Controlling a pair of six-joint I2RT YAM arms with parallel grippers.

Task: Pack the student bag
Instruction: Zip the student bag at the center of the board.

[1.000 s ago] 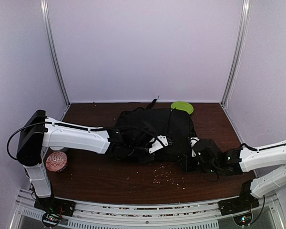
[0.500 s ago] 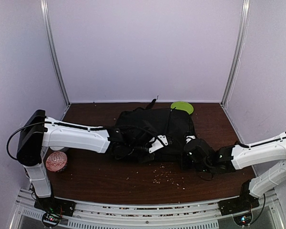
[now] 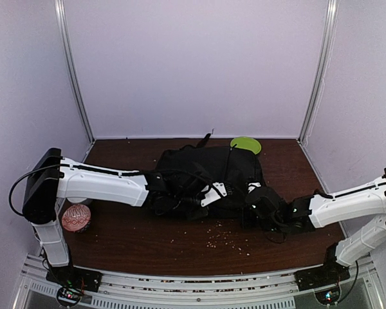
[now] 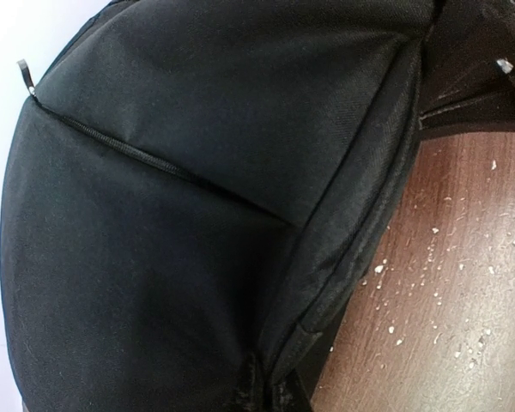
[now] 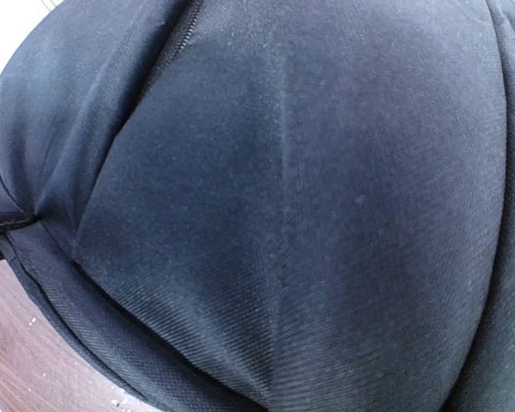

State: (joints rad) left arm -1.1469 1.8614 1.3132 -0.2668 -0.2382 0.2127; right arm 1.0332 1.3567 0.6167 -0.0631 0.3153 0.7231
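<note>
right hand (image 3: 252, 205) edged left onto student bag (image 3: 209, 166) | left hand (image 3: 202, 198) too | openings unclear

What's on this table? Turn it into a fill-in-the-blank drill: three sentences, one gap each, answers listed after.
1. The student bag in the middle of the table is ____ in colour.
2. The flat round disc lying at the far edge behind the bag is ____.
3. The red patterned ball sits beside the base of the ____ arm.

Missing words: black; green; left
</note>
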